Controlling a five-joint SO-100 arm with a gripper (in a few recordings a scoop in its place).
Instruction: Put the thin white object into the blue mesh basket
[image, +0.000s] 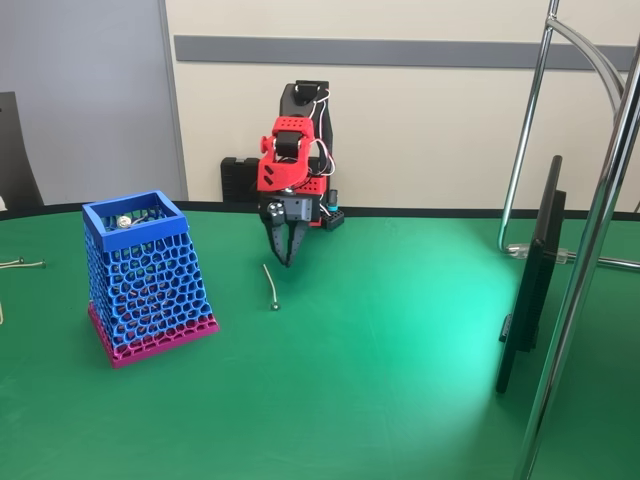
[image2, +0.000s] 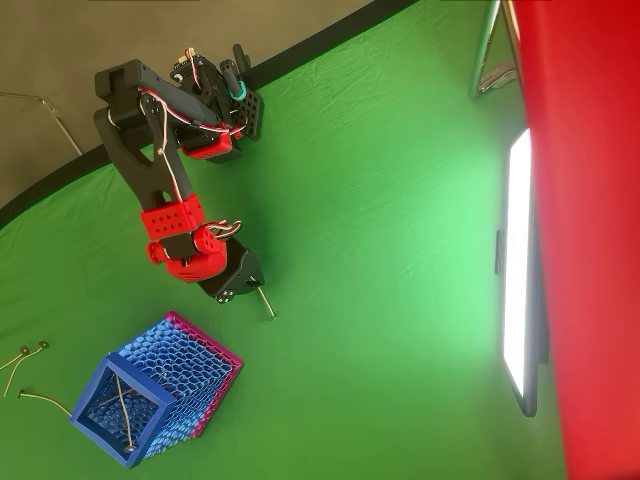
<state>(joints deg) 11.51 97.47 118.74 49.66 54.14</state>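
Your claw (image: 287, 255) hangs over the thin white stick (image: 269, 287) on the green counter (image: 400, 350).
Its fingers sit nearly closed, gripping nothing; the stick lies flat just right of the blue mesh basket (image: 145, 275) in the fixed view.

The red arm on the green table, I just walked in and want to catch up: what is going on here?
The red and black robot arm's gripper points down at the green table, jaws nearly together, just above one end of a thin whitish stick with a small silvery ball tip. The stick lies flat, ungrasped. The tall blue honeycomb-mesh basket with a pink base stands nearby, with similar sticks inside it.
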